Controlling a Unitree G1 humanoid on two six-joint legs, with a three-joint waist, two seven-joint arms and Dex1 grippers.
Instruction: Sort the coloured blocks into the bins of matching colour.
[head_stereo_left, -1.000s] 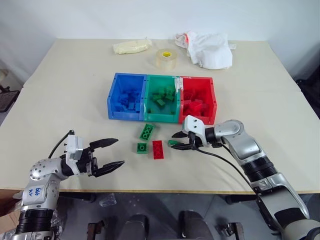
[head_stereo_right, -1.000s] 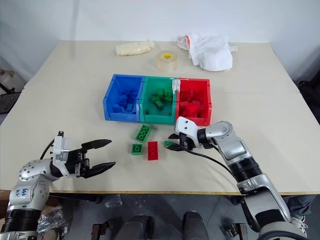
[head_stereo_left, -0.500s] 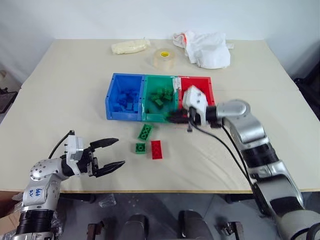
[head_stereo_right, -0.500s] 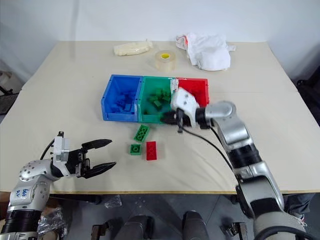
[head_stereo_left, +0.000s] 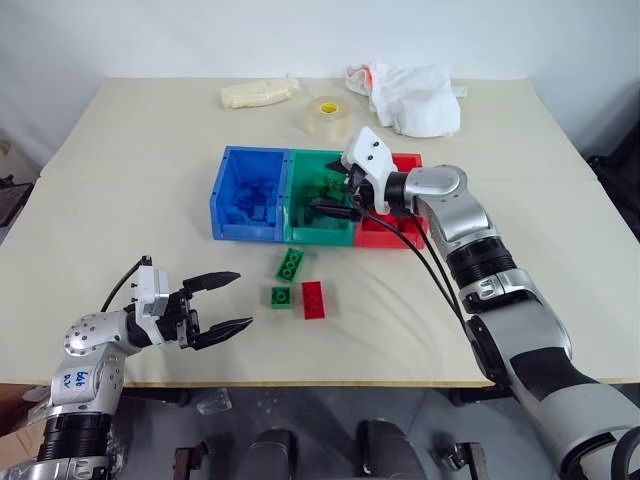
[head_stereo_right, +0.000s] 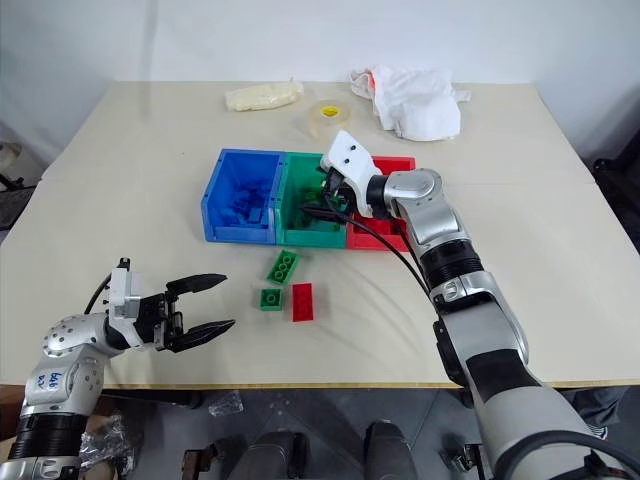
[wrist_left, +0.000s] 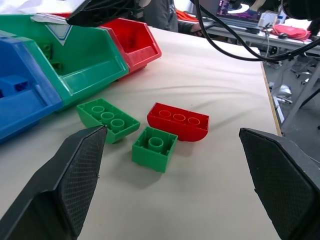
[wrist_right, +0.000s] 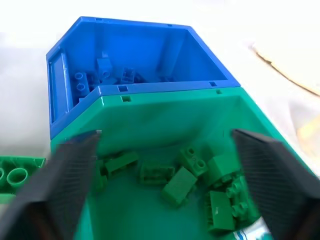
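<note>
Green bin (head_stereo_left: 322, 215) now sits under the raised right tool (head_stereo_left: 330, 194), spread wide, empty.

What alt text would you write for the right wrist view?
The open right gripper hovers over the green bin, which holds several green blocks. Beyond it sits the blue bin with blue blocks inside.

The right gripper (head_stereo_left: 335, 194) and its arm cover much of the red bin (head_stereo_left: 408, 164), so its contents barely show. In the right wrist view both fingers (wrist_right: 65, 185) are blurred, and the long green block (wrist_right: 12, 176) is cut off at the edge. The blue bin's (head_stereo_left: 246, 192) bricks are too small to count.
</note>
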